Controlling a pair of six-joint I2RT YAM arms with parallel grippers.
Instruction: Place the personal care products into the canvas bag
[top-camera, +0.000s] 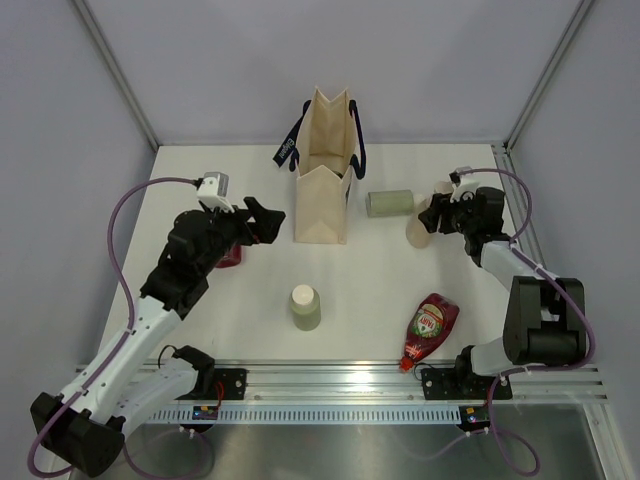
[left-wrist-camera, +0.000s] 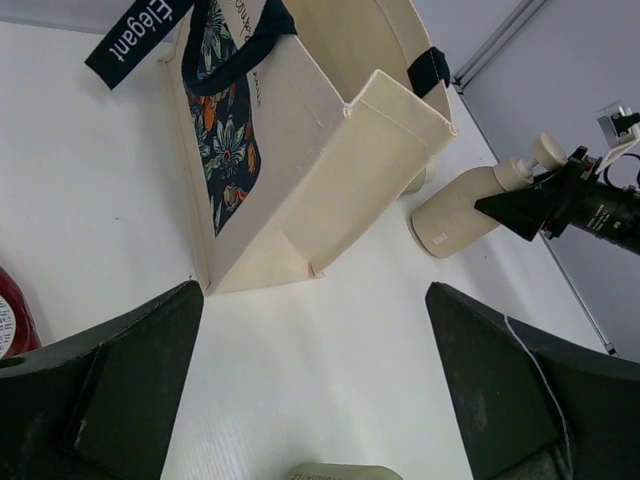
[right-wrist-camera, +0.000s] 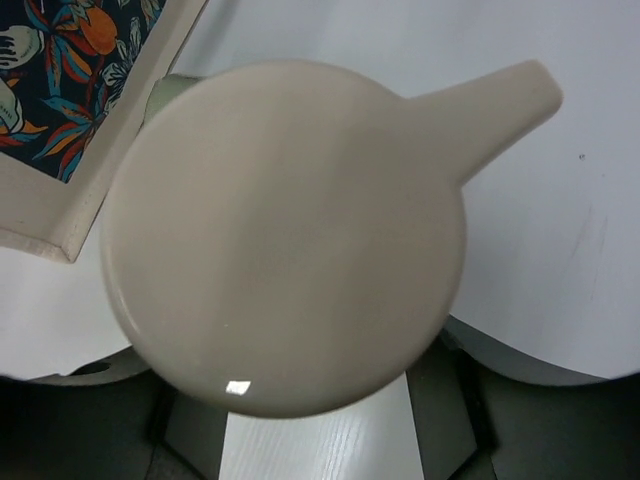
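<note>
The canvas bag stands open at the back middle and also shows in the left wrist view. My left gripper is open and empty just left of the bag, above the table. A dark-red bottle lies under the left arm. One sage cylinder stands in front; another lies right of the bag. The beige pump bottle stands right of the bag. My right gripper is closed on the bottle and holds it; the pump head fills the right wrist view. A second dark-red bottle lies front right. The dark-green bottle is out of view.
The table's right edge and a metal frame post run close behind the right arm. The bag's navy handles hang over its left and right sides. The arm bases stand on the rail along the near edge.
</note>
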